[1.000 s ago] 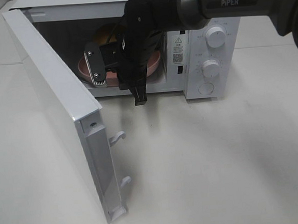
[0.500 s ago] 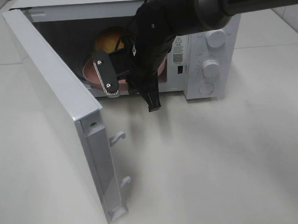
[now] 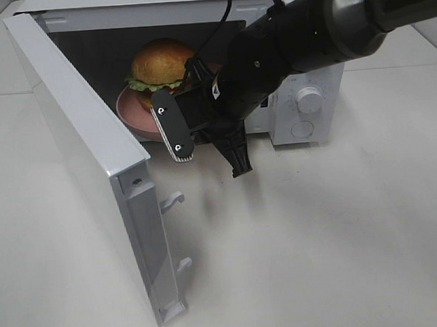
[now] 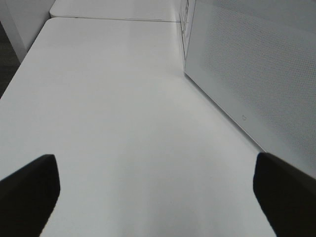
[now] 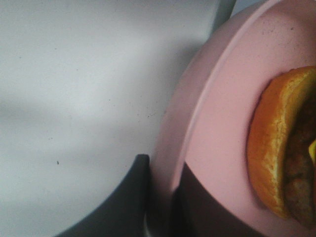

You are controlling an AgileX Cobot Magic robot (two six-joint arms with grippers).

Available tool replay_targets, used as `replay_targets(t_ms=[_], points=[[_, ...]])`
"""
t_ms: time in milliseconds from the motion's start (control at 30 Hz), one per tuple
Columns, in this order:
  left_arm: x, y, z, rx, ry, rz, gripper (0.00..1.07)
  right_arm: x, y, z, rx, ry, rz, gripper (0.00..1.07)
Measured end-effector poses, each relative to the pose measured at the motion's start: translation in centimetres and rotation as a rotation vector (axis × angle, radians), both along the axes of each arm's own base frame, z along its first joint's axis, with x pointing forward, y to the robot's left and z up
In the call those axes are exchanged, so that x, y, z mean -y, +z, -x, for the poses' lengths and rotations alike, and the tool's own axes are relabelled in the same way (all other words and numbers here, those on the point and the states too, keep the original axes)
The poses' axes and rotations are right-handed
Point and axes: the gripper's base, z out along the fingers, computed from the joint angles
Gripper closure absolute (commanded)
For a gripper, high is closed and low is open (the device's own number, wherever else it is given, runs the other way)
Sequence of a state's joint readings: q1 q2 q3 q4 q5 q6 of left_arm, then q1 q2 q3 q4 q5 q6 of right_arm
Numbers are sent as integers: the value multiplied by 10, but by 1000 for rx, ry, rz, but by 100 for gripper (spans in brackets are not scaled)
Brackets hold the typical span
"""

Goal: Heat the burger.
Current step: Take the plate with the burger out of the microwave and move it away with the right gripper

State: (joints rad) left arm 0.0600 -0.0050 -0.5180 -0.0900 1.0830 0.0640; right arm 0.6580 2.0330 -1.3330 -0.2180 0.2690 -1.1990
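Burger (image 3: 161, 66) is sitting on the pink plate (image 3: 131, 113) inside the microwave (image 3: 196, 14), door (image 3: 86, 152) swung wide open. Right gripper (image 5: 163, 197) is pinched onto the plate's rim at the microwave's mouth. Left gripper (image 4: 153, 192) is spread wide, empty, beside the microwave.

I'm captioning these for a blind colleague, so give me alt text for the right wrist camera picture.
The right gripper is shut on the rim of a pink plate, one dark finger either side of the edge. The burger sits on the plate, only its golden bun edge and part of the filling showing. Beyond the plate is a plain pale grey surface.
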Motion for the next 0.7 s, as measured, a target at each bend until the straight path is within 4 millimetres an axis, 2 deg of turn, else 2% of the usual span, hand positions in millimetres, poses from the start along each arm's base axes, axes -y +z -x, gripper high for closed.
replay_targets(t_ms=[467,700], points=[[0,0,0,0,0,0,7,17,9,23,32,20,-33,107],[0,0,0,0,0,0,7,31,23,37,55,30,-41,107]])
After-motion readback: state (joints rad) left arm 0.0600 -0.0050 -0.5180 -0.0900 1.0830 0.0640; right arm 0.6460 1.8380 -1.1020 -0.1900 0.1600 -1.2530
